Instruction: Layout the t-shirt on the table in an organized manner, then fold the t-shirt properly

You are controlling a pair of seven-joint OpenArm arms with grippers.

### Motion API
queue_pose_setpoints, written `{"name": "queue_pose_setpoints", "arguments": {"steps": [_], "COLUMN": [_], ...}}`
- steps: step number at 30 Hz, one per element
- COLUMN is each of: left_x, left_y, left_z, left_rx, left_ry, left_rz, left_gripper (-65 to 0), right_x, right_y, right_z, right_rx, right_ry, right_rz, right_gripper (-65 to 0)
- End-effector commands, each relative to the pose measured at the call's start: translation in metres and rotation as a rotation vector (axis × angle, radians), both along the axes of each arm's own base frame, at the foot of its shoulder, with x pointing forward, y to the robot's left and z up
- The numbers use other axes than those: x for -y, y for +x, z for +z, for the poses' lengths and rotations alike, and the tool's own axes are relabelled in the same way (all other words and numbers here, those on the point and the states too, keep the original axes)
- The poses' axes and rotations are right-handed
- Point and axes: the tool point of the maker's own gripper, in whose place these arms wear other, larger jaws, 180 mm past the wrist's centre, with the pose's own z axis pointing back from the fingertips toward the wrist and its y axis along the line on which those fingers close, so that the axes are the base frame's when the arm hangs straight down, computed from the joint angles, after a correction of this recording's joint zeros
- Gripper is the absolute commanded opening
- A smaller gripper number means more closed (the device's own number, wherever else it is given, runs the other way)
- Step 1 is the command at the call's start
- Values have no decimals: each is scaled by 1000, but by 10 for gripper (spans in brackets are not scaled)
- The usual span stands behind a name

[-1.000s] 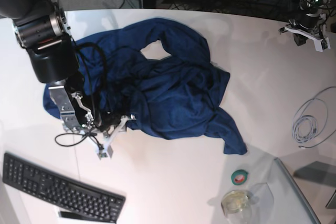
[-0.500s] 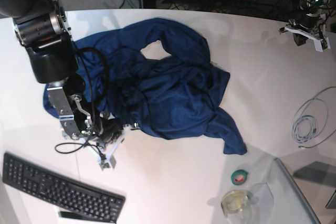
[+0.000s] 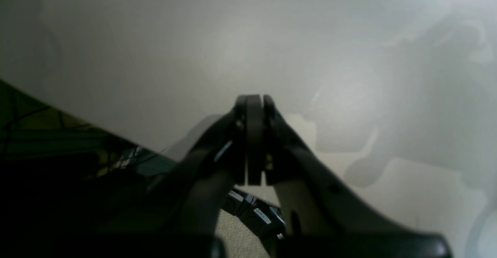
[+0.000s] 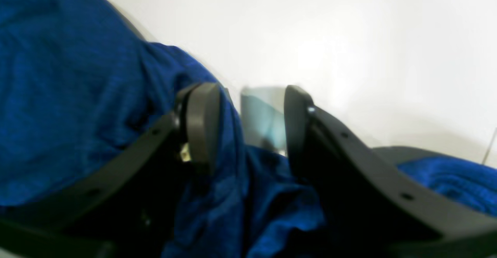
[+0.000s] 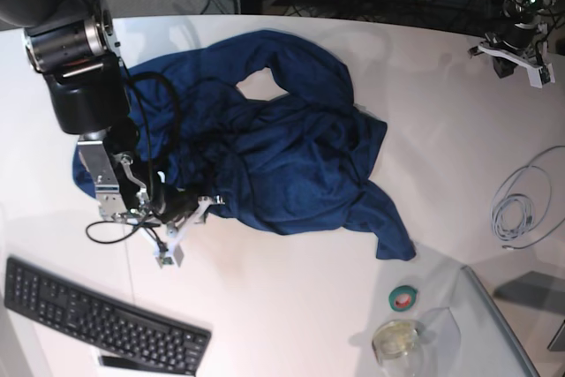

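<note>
The navy t-shirt lies crumpled in a heap on the middle of the white table. My right gripper sits at the shirt's front left edge. In the right wrist view the gripper is open, with blue shirt fabric draped around its left finger and lying low between the jaws. My left gripper is at the table's far right corner, away from the shirt. In the left wrist view it is shut and empty above the bare table.
A black keyboard lies at the front left. A green tape roll and a glass jar stand at the front right by a grey glassy panel. A coiled cable lies at the right.
My right gripper dipped toward the front of the table, then came back to the shirt's front left edge. The shirt has barely shifted. The left arm has not moved.
</note>
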Motion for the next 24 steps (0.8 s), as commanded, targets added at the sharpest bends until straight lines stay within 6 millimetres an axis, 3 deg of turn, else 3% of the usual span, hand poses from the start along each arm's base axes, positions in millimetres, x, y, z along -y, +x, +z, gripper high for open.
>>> {"name": "queue_pose_setpoints", "arguments": {"steps": [1, 5, 15, 19, 24], "left_x": [-8, -8, -9, -9, -9], "left_y": [6, 7, 4, 4, 4], "left_z": [11, 12, 11, 11, 11], "left_rx": [34, 36, 28, 28, 30], "left_ry": [27, 27, 28, 28, 28], "left_rz": [-3, -3, -1, -1, -1], "left_gripper": [-650, -650, -650, -650, -650], "right_x": [-3, 1, -13, -14, -9], "right_y": [20, 21, 33, 33, 25], "right_z": [19, 20, 57, 59, 34], "right_rx": [60, 63, 180, 169, 120], "right_ry": [16, 16, 41, 37, 32], "right_rz": [-3, -11, 22, 30, 8], "right_gripper": [-443, -650, -647, -635, -444]}}
